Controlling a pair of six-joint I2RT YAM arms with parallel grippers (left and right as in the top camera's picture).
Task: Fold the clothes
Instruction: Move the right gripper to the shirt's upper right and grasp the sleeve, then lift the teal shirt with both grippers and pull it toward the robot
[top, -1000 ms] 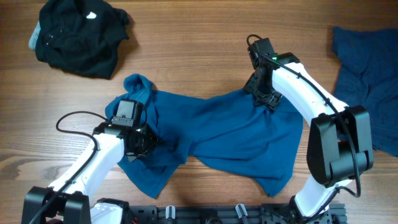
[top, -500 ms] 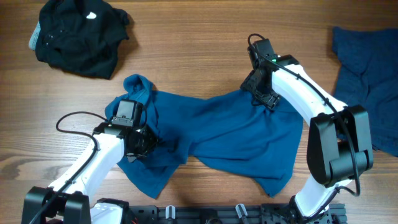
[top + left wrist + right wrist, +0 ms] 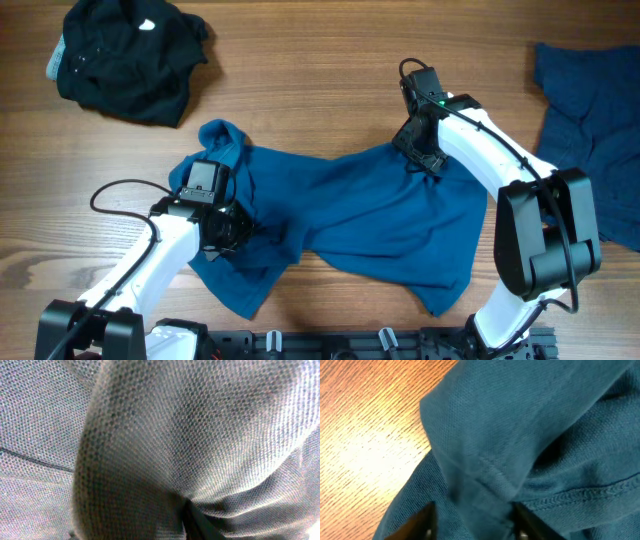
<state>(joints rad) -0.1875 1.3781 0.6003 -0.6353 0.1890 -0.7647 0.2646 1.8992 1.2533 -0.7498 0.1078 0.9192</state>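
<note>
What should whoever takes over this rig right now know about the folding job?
Left gripper: part open at the left side of the blue polo shirt; its camera shows only cloth.
Right gripper: open, fingers straddling a fold at the shirt's upper-right edge.
Shirt lies crumpled mid-table; black garment far left, dark-blue garment far right, both untouched.
Done: no fold. To do: all three.

Matt pitted knit cloth: polo shirt (image 3: pixel 380 220). Smooth grained wood, faint sheen: table (image 3: pixel 320 60).
</note>
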